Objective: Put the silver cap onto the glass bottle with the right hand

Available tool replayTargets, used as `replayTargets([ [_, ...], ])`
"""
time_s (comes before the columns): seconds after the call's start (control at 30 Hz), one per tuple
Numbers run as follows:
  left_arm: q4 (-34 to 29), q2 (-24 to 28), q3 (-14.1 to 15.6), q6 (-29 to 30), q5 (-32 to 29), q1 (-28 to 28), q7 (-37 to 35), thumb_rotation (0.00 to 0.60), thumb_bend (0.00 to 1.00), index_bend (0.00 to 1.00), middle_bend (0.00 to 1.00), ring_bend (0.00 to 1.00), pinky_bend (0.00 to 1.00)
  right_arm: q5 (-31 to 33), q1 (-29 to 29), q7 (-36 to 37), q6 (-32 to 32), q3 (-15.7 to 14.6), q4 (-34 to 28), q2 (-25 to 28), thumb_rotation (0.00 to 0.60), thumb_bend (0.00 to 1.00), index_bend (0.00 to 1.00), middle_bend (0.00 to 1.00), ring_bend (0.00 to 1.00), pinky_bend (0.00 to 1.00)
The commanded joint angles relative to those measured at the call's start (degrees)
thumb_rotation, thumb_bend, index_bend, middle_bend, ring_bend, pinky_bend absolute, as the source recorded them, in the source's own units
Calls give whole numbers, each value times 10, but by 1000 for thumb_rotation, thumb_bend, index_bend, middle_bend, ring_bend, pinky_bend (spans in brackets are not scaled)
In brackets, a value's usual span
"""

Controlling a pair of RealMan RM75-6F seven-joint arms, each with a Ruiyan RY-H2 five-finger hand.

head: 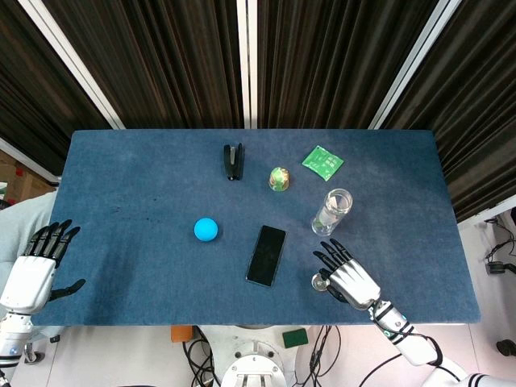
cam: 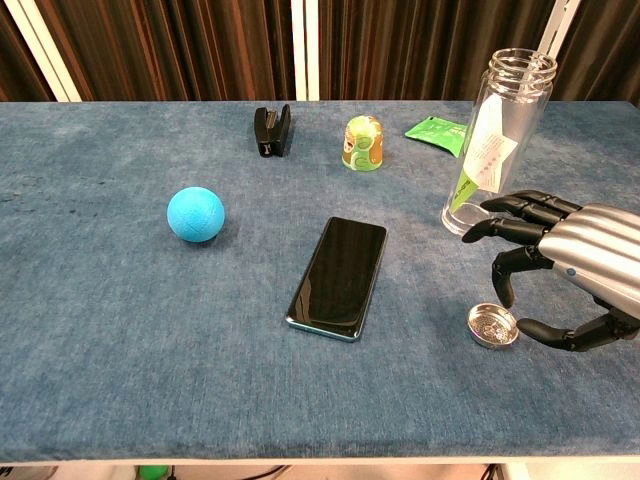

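Observation:
The silver cap (cam: 492, 326) (head: 320, 282) lies on the blue table, hollow side up, near the front right. My right hand (cam: 565, 262) (head: 348, 276) hovers just right of it, fingers spread and curved over it, thumb below; nothing is held. The glass bottle (cam: 498, 140) (head: 333, 210) stands upright and uncapped just behind the hand, with a paper label and something green inside. My left hand (head: 34, 266) hovers open above the table's front left edge, seen only in the head view.
A black phone (cam: 338, 276) lies left of the cap. A blue ball (cam: 195, 214) sits further left. At the back are a black stapler (cam: 271, 131), a small green-yellow cup (cam: 364, 143) and a green packet (cam: 437, 129).

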Motion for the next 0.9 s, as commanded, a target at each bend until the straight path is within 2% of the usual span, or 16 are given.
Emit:
replayTargets([
  [0.03, 1, -1, 0, -1, 0, 0, -1, 600, 54, 103, 47, 8, 88, 0, 1, 0, 2, 0, 0, 1, 600, 335, 537, 138, 0, 0],
  [0.9, 7, 1, 1, 0, 0, 2, -9, 600, 55, 103, 47, 9, 88, 18, 19, -26, -18, -4, -6, -11, 600, 336, 529, 119, 0, 0],
])
